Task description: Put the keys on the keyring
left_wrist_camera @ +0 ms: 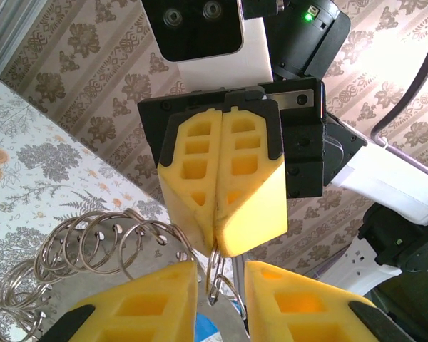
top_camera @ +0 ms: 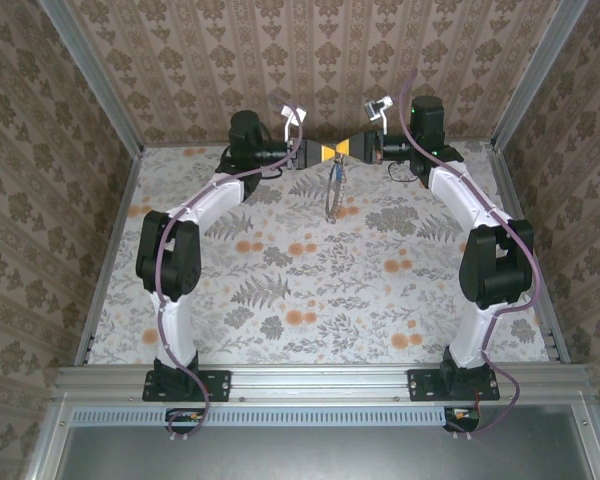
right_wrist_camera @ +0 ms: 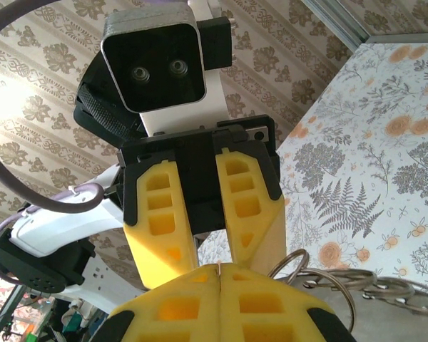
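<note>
Two arms reach in from either side and meet tip to tip at the far middle of the flowered table (top_camera: 280,290). There are two grippers, one keyring and one visible trace of a key.

(a) The right gripper (top_camera: 355,148) is clenched, its two yellow fingers (left_wrist_camera: 250,192) pressed flat together along one seam. A thin metal ring comes out of that seam at the very tips and looks pinched there.

(b) The left gripper (top_camera: 318,152) faces it along a left-to-right line. Its two fingers (right_wrist_camera: 160,221) stand partly apart, and the pinched ring hangs down into the gap between them. These jaws grip nothing.

(c) The keyring (left_wrist_camera: 100,239) is a grey plate with wire rings through holes along its edge. At least six loops overlap in the left wrist view, and the exact count is not readable. From above, its long axis runs from the point where the grippers meet toward the near edge, roughly square to the line of the two grippers. Whether it hangs free or rests on the table cannot be told.

(d) The key (left_wrist_camera: 205,332) shows as one small blue patch low in the gap between the left fingers. Its blade and its direction cannot be made out.
</note>
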`<state>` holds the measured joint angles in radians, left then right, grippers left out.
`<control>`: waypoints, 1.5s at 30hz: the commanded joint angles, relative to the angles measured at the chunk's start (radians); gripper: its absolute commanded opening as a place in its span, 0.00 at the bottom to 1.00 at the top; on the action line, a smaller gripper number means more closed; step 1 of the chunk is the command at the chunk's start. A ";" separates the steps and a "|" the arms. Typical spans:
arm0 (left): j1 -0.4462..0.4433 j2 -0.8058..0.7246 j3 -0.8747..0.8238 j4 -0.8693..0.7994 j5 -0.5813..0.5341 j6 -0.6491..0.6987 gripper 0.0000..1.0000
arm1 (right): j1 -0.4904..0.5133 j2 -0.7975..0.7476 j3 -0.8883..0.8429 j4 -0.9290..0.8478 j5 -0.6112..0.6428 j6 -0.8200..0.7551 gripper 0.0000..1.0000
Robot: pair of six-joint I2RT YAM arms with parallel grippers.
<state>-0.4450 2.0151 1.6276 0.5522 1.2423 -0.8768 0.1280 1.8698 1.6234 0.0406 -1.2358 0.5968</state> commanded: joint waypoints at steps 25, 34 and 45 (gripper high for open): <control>-0.037 0.025 0.054 0.030 0.039 0.019 0.11 | 0.000 0.014 0.033 0.008 -0.024 -0.020 0.00; -0.041 0.025 0.051 0.062 0.010 -0.004 0.00 | 0.003 0.004 0.031 0.018 -0.007 -0.001 0.03; -0.035 0.004 0.031 0.190 -0.092 -0.121 0.00 | -0.050 -0.164 -0.208 0.238 0.180 0.135 0.41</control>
<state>-0.4782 2.0434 1.6508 0.6632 1.1797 -0.9691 0.0875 1.7763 1.4696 0.1894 -1.1385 0.6922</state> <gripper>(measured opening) 0.044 0.406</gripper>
